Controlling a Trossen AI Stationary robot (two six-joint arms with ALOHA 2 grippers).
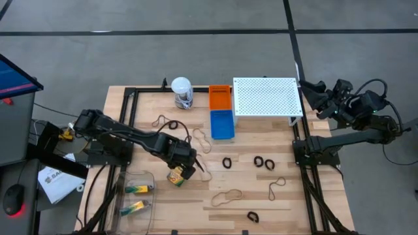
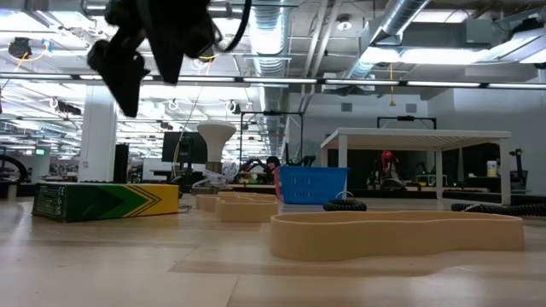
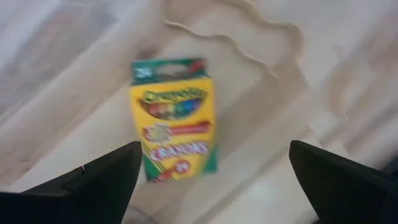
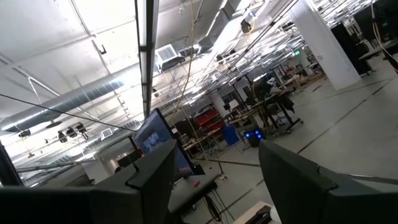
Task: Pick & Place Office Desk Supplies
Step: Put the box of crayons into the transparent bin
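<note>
While the left end effector (image 1: 177,171) hangs released over a crayon box (image 1: 176,177), another lies inside the clear tray (image 1: 149,175).

A crayon box (image 3: 176,119) lies flat on wood beyond the spread left pincer (image 3: 211,180); rubber band (image 3: 249,37) beside.

Yellow-and-green crayon box (image 3: 174,118) lies flat on wood, rubber-band loops (image 1: 226,195) nearby.

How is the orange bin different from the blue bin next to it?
The orange bin is orange and sits nearer the table's far edge; the blue bin is blue and sits in front of it, nearer the rubber bands. The blue bin looks a little longer. Both are small rectangular open bins, end to end beside the white perforated shelf.
</note>
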